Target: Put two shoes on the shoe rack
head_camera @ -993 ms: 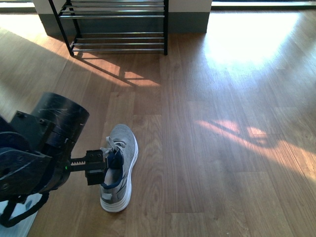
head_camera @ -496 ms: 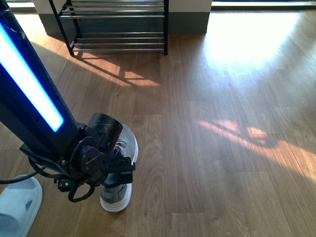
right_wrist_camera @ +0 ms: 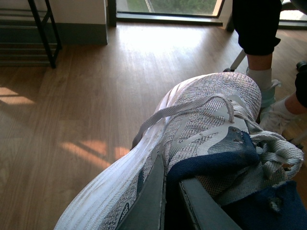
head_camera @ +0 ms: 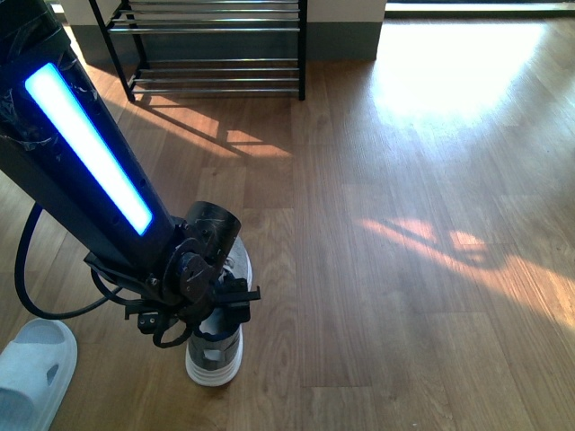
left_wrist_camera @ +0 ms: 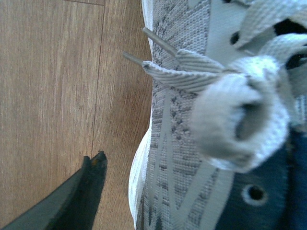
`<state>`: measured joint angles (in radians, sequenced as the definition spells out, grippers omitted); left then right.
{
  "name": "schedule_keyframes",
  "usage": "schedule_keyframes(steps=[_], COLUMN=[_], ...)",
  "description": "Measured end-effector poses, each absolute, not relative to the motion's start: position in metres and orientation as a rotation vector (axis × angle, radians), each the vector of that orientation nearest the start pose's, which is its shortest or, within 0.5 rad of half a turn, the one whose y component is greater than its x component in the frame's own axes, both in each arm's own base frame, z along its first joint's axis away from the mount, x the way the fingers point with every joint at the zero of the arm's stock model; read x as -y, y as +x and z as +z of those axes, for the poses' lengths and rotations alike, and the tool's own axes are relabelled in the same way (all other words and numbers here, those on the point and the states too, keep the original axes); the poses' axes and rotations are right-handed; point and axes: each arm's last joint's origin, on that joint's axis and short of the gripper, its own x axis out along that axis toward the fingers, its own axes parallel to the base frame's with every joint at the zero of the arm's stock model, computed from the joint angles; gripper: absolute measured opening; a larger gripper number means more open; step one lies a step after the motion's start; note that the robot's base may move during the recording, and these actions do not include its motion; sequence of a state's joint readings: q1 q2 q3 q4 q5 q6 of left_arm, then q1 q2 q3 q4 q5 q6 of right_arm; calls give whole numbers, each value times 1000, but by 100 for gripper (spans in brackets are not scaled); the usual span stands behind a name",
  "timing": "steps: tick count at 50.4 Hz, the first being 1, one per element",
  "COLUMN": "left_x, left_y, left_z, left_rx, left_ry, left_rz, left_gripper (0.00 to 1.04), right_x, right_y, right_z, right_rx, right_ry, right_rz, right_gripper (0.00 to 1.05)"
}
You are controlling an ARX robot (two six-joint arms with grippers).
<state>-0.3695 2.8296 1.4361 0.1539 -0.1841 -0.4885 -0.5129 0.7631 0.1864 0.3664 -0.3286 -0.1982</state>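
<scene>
We judge the step in hand to be the pick-up of the second shoe; the left end effector [head_camera: 235,301] is down over the collar of the grey sneaker [head_camera: 216,355], which lies on the floor [head_camera: 404,269] well apart from the shoe rack [head_camera: 216,65]; its one visible finger [left_wrist_camera: 79,203] stands clear of the knit side, so we read it as released. The right end effector [right_wrist_camera: 171,177] is clenched on the navy collar of the other sneaker [right_wrist_camera: 201,120]. Next, we think, the left must close on the collar and lift, then both arms carry to the rack's bars. A pale-blue slide [head_camera: 31,373] lies near; we can read no brand, label or writing anywhere.
</scene>
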Motion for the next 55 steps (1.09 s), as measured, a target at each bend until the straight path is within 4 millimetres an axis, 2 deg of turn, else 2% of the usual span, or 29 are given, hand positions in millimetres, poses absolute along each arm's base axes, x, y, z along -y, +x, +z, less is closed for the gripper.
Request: schedule_keyframes(steps=[21, 28, 33, 40, 42, 45, 49, 55], left_x=[141, 136, 132, 122, 116, 109, 99, 82], left_y=[380, 376, 372, 362, 358, 352, 334, 293], left_z=[-138, -136, -122, -74, -49, -22, 21, 78], left_rx=[-1189, -1178, -1119, -968, -904, -838, -720, -598], left_ry=[-92, -93, -107, -118, -141, -162, -173, -173], left_rz=[142, 159, 163, 161, 156, 154, 162, 187], left_gripper=[25, 1, 2, 2, 2, 2, 2, 2], right_x=[71, 71, 71, 71, 71, 71, 71, 71], right_y=[144, 144, 144, 144, 144, 144, 144, 144], right_z=[183, 183, 183, 183, 183, 183, 183, 183], right_rx=[-210, -210, -210, -210, -210, -210, -210, -210], right_ry=[-111, -111, -111, -111, -111, -111, -111, -111], right_rz=[-164, -164, -164, -164, -164, -164, -164, -164], right_gripper=[1, 1, 1, 1, 1, 1, 1, 1])
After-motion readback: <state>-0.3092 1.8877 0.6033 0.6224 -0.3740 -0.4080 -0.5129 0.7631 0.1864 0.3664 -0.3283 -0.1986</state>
